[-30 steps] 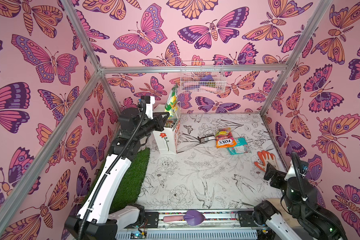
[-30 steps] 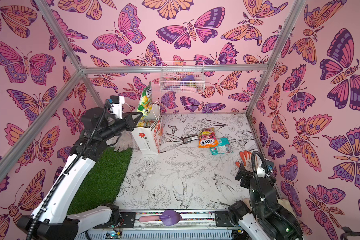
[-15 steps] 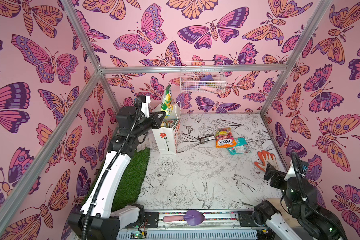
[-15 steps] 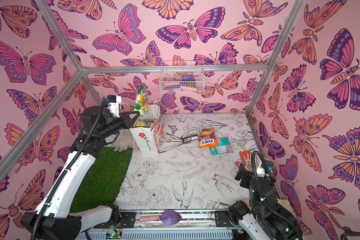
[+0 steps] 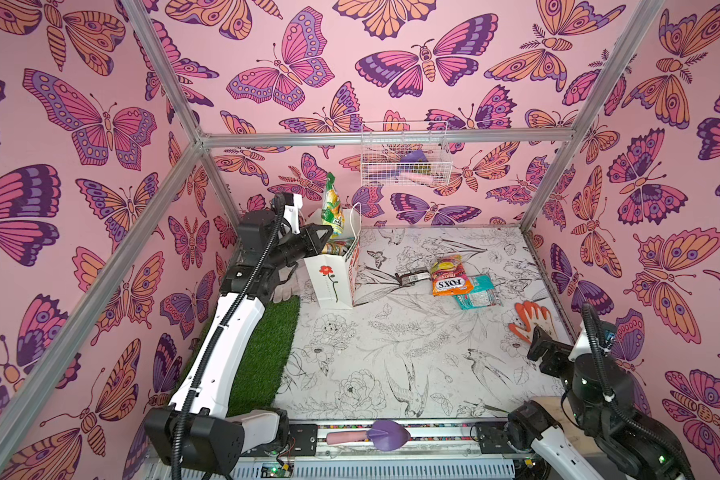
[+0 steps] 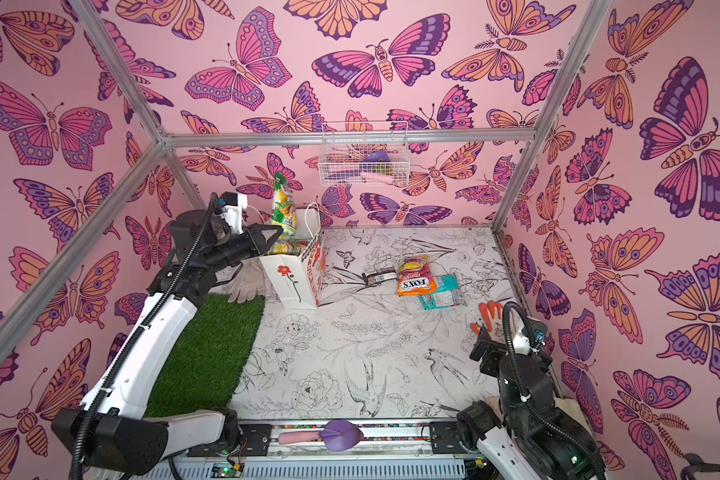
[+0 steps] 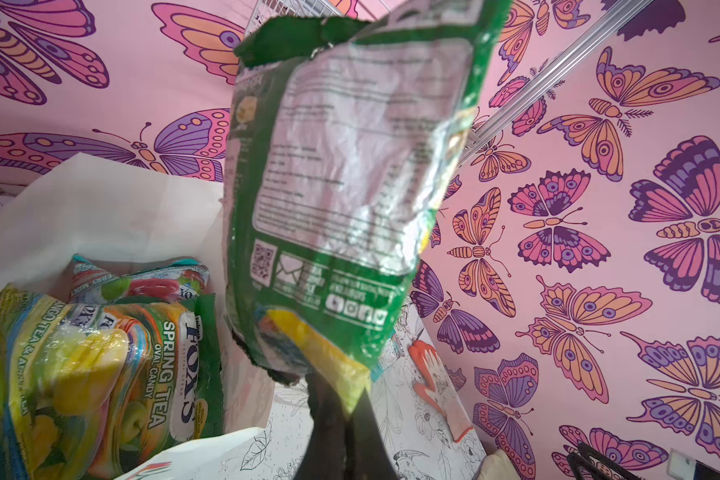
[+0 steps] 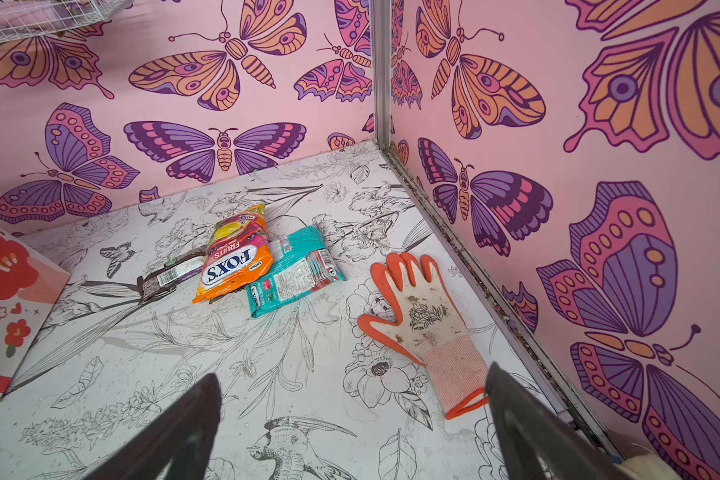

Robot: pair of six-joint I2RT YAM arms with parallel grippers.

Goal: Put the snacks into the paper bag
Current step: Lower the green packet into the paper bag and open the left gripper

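Paper bag: white, red flower printed, stood upright, open.
Packets inside: 2 seen, yellow-green and teal.
Green packet: held upright above the bag's mouth.
Orange FOX'S bag, teal packet, dark bar: laid flat together, well apart from the bag.

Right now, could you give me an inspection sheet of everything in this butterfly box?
Surface: white floral mat, with a green turf strip at its left edge.
Job's things: paper bag upright, packets inside; orange FOX'S bag, teal packet and dark bar lying on the mat.
Clutter: orange glove; pale glove left of the bag; purple trowel on the front rail; wire basket on the back wall.
End effectors: left end effector shut on green packet at the bag's mouth; right end effector open, empty.
Cables: black hoses along both arms.
Surroundings: butterfly walls, metal frame.
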